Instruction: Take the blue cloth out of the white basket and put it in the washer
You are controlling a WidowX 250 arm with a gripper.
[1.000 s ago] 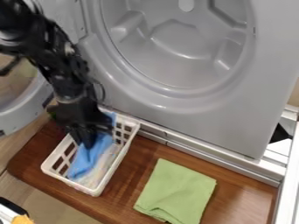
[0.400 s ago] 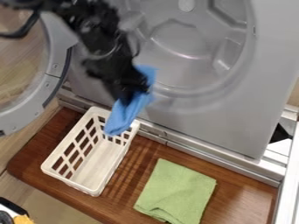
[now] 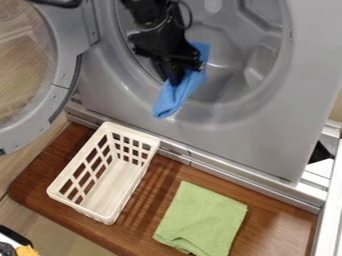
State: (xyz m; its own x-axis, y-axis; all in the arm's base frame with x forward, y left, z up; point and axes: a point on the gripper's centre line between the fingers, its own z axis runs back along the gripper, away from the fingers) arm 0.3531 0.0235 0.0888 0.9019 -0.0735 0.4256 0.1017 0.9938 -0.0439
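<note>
My gripper (image 3: 179,75) is shut on the blue cloth (image 3: 175,98) in front of the lower left part of the washer's round opening. One end of the cloth hangs down to the lower left, over the opening's rim as seen from above; another part sticks out to the upper right of the gripper. The washer (image 3: 234,135) is grey, with its drum side facing the camera. Below and to the left, the white basket (image 3: 107,218) stands on the brown wooden board with nothing in it.
The washer's round door (image 3: 59,95) stands open at the left. A folded green cloth (image 3: 200,217) lies on the wooden board (image 3: 280,227) to the right of the basket. White metal framing (image 3: 327,200) runs up the right edge.
The gripper has lifted the blue cloth out of the basket and carried it up and to the right, to the washer's opening. Basket and green cloth have kept their places.
</note>
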